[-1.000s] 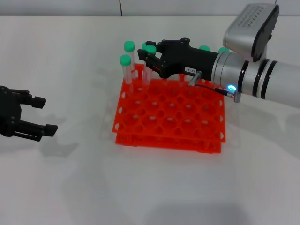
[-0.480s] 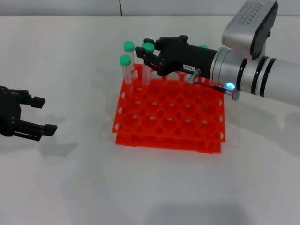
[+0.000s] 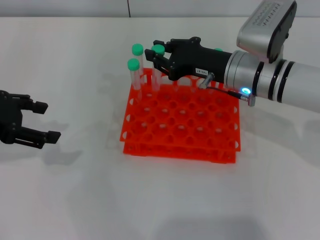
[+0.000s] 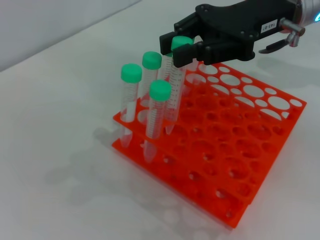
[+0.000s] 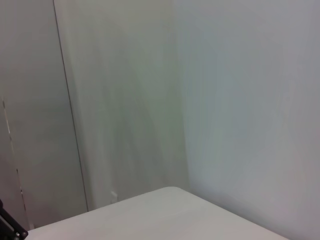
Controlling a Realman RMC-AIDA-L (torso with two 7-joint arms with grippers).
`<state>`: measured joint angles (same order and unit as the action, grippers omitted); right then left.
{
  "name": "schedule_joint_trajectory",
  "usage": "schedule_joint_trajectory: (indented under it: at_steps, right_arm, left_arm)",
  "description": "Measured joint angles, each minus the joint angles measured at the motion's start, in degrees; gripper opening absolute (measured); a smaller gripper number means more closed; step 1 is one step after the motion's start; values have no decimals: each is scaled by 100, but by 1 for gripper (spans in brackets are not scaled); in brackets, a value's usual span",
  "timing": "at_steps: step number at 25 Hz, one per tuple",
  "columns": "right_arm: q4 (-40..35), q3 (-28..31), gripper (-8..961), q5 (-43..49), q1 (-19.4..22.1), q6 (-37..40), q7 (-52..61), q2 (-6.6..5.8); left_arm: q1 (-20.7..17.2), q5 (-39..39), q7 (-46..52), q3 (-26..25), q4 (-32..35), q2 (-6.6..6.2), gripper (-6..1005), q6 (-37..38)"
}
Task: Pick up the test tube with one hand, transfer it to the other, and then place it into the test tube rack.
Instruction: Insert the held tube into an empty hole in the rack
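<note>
Right tool (image 3: 159, 57) grips one test tube (image 4: 175, 75); several others (image 4: 150, 107) racked.

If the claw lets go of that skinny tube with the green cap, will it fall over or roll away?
Probably not. The tube held by the right claw already looks lowered into a hole of the orange rack, which should keep it upright like its neighbours. It looks stiff, light and smooth. Lying loose on the table, its round shape would likely roll.
</note>
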<state>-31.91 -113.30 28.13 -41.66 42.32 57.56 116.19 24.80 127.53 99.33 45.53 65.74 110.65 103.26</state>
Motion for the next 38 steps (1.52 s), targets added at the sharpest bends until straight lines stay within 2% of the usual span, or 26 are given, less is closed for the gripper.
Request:
schedule_joint_trajectory:
  at_steps: [29, 38]
  right_arm:
    - [60, -34, 258, -3, 11, 65, -8, -4]
    - [60, -33, 318, 9, 2, 170, -10, -16]
  left_arm:
    - [-1, 0, -1, 9, 1, 10, 887, -17]
    - [6, 0, -1, 8, 1, 10, 887, -17]
